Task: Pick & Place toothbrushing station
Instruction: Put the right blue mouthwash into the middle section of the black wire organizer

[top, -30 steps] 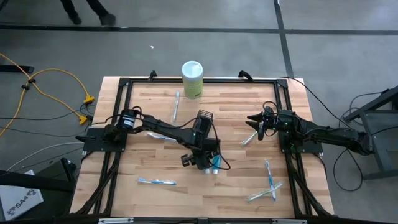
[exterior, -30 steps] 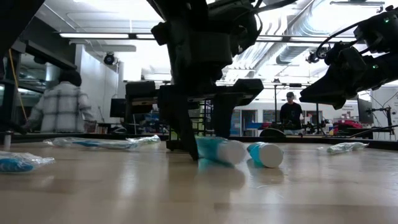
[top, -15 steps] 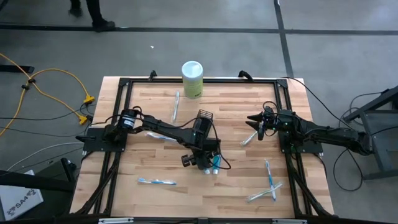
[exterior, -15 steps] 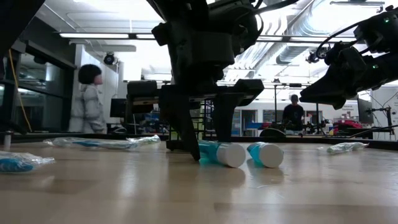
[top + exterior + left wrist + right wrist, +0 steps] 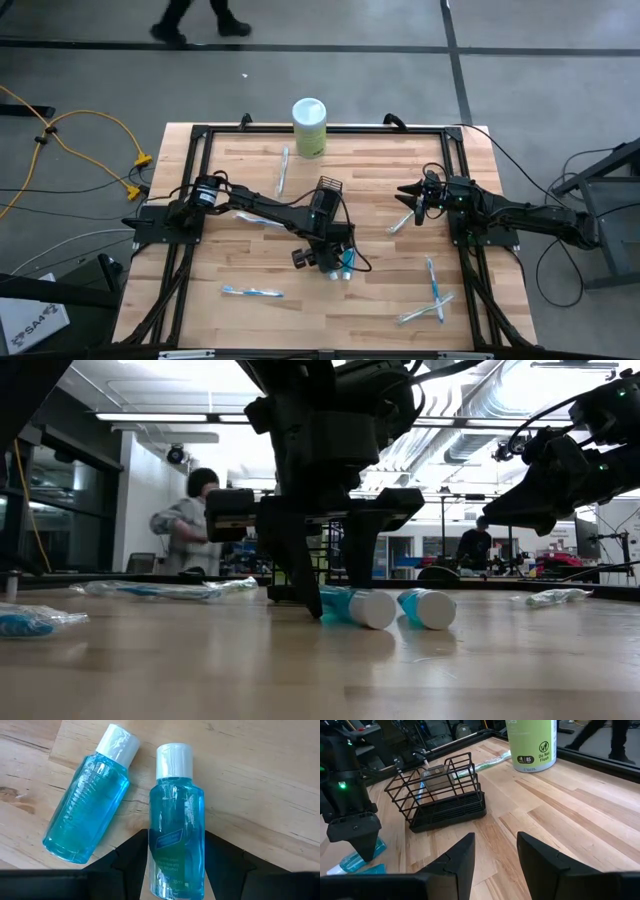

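Two arms, high view: left claw low at mid-bench over the tubes; right claw waits raised on the right side.
Station, high view: holder is upright behind the left claw and well apart from it. Brushes lie scattered on the bench. Canister is at the far edge.
Change, low view: left claw has not moved, and the tube still lies between its fingers. Second tube is just beside it. A person has crossed behind.
Left claw, left wrist view: jaws are partly open, astride the tube, which lies flat. Pad contact cannot be told, and nothing is lifted.
Right claw, right wrist view: jaws partly open, empty, facing the holder.
Meaning: judged ready to close on the tube; every item is still outside the holder.
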Tool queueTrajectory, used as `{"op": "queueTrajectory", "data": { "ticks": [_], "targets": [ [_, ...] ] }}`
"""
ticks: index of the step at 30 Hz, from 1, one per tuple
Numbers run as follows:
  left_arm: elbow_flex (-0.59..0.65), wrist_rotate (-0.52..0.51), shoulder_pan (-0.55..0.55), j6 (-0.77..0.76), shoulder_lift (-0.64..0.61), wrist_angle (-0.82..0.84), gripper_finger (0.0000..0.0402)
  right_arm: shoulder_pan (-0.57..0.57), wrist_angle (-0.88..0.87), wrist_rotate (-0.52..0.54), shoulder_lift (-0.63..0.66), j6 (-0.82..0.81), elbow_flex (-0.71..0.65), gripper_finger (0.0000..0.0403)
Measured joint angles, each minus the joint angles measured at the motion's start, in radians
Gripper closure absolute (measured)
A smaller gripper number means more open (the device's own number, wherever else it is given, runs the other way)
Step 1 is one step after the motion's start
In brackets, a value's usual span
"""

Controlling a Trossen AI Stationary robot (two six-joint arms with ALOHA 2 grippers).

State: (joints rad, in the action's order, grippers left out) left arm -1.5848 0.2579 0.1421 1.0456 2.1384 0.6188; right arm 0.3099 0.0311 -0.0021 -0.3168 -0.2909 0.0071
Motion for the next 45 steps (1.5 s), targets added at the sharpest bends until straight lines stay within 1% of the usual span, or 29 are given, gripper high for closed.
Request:
{"op": "queueTrajectory", "data": {
  "ticks": [9,35,45],
  "targets": [
    [0.0,0.008,0.0,-0.049,0.001,-0.016,0.0254,0.0,0.0,0.0,0.0,0.0,0.0,0.0264],
    [0.0,0.002,0.004,-0.097,0.001,-0.022,0.0257,0.0,0.0,0.0,0.0,0.0,0.0,0.0264],
    [0.0,0.003,0.007,-0.102,0.0,-0.018,0.0283,0.0,0.0,0.0,0.0,0.0,0.0,0.0264]
  ]
}}
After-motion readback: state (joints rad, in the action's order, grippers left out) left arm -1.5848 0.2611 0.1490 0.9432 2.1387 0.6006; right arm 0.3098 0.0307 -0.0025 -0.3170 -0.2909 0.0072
